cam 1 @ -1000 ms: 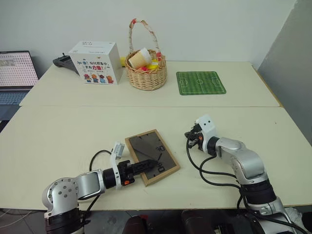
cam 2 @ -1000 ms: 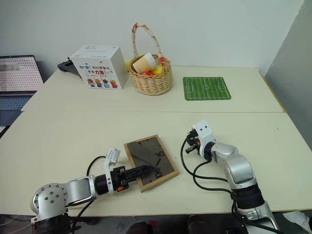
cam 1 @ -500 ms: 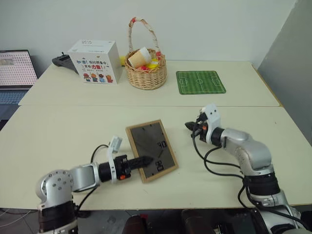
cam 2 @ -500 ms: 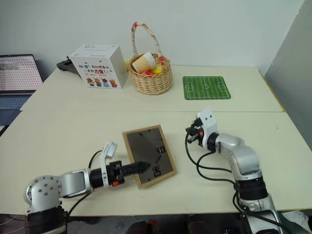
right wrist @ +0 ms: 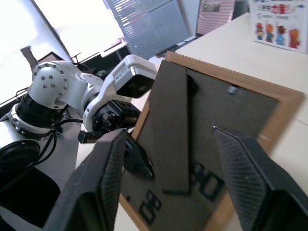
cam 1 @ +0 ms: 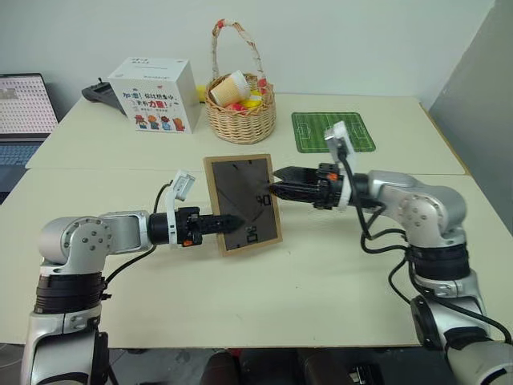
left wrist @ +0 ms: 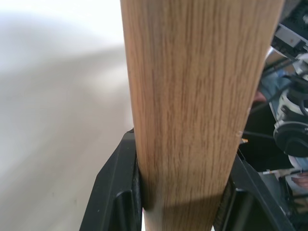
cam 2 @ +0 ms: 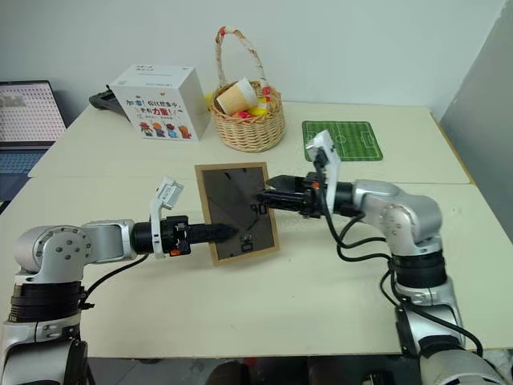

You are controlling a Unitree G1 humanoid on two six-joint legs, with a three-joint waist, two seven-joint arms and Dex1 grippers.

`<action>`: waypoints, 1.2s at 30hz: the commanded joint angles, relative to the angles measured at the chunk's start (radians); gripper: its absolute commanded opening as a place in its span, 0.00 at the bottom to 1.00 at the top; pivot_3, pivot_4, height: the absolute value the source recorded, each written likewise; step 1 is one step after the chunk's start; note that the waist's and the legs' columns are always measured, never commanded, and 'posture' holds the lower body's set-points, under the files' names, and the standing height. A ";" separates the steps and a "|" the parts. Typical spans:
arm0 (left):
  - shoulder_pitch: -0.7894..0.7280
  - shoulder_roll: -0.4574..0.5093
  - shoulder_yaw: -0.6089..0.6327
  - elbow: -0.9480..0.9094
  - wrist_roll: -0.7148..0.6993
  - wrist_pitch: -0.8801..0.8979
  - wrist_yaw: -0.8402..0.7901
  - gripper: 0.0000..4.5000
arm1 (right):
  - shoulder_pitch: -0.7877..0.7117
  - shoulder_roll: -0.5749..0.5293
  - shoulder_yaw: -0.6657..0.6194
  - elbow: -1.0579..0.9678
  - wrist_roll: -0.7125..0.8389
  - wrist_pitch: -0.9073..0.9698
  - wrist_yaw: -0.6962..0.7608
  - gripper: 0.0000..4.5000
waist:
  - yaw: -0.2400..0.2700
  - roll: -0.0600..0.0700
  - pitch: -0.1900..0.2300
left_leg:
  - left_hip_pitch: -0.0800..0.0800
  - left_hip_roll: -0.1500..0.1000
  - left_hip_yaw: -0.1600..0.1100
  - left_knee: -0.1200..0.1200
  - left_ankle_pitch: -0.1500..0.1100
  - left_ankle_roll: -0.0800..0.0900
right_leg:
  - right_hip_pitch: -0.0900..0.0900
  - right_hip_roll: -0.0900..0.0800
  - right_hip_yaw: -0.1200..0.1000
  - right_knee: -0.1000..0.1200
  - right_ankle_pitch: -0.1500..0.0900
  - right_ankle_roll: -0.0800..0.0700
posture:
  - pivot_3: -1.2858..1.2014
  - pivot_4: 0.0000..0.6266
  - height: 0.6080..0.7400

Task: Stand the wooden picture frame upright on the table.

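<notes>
The left pincer (cam 1: 227, 224) grips the wooden picture frame (cam 1: 240, 202) by its edge, upright and seemingly just above the desk (cam 1: 321, 273), while the right pincer (cam 1: 276, 183) – jaws apart, empty – nears the back, where the fold-out stand (right wrist: 174, 130) needs pulling out next.

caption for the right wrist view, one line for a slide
Open right pincer faces the back of the wooden picture frame, which the left pincer grips at its edge.
</notes>
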 commanded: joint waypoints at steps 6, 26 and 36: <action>-0.050 0.018 -0.037 -0.016 0.037 -0.061 -0.080 0.28 | -0.052 0.123 0.087 0.037 -0.093 -0.154 -0.056 1.00 | 0.001 0.000 0.000 | -0.003 -0.001 0.001 0.001 0.000 0.000 | -0.004 -0.004 0.000 0.003 0.000 0.000 | 0.52 0.24 1.00; -0.026 0.015 -0.003 0.001 0.003 0.017 -0.112 0.28 | 0.227 -0.351 0.111 0.001 -0.574 -0.947 -0.120 1.00 | 0.011 0.000 0.000 | -0.001 -0.002 0.001 0.003 0.000 0.004 | -0.003 0.000 -0.001 0.010 -0.001 -0.001 | 0.52 0.24 1.00; -0.086 -0.094 0.087 0.069 -0.120 0.263 -0.027 0.28 | 0.060 -0.336 0.228 0.488 -1.242 -1.958 -0.643 1.00 | -0.007 -0.001 0.000 | 0.001 -0.002 0.002 0.004 0.004 -0.003 | -0.003 -0.002 0.002 0.013 -0.001 0.000 | 0.52 0.24 1.00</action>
